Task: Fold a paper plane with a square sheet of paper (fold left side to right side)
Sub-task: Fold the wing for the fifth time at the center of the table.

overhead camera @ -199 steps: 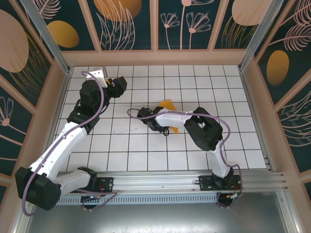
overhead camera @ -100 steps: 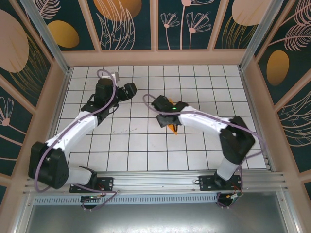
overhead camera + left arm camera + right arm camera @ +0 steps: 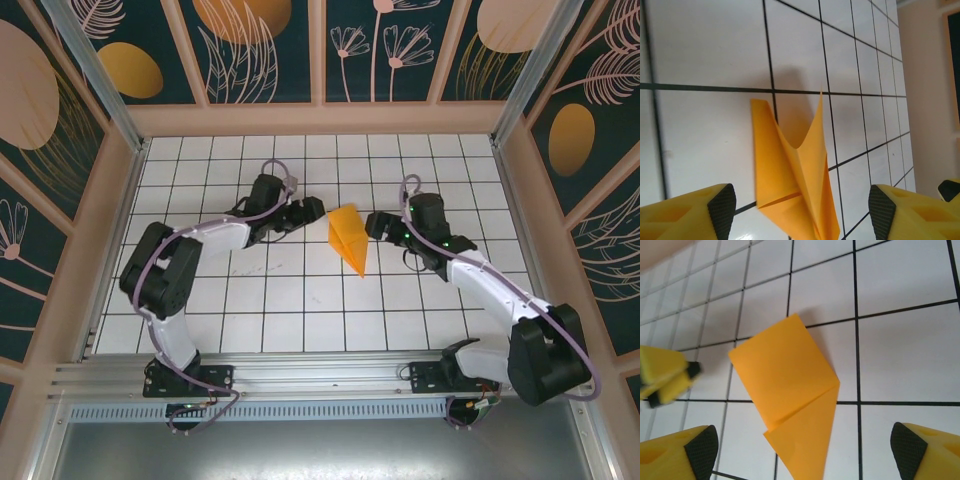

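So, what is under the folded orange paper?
The folded orange paper rests on the white grid table. The tiles directly beneath it are covered, so anything flat there cannot be seen.

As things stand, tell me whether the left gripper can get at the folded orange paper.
Probably yes: the left gripper is open just beside the folded orange paper, nothing between them; the right gripper stands opposite.

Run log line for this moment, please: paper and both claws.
paper: folded orange-yellow paper wedge lying on white grid table | left claw: open, beside it, apart | right claw: open, opposite side, apart
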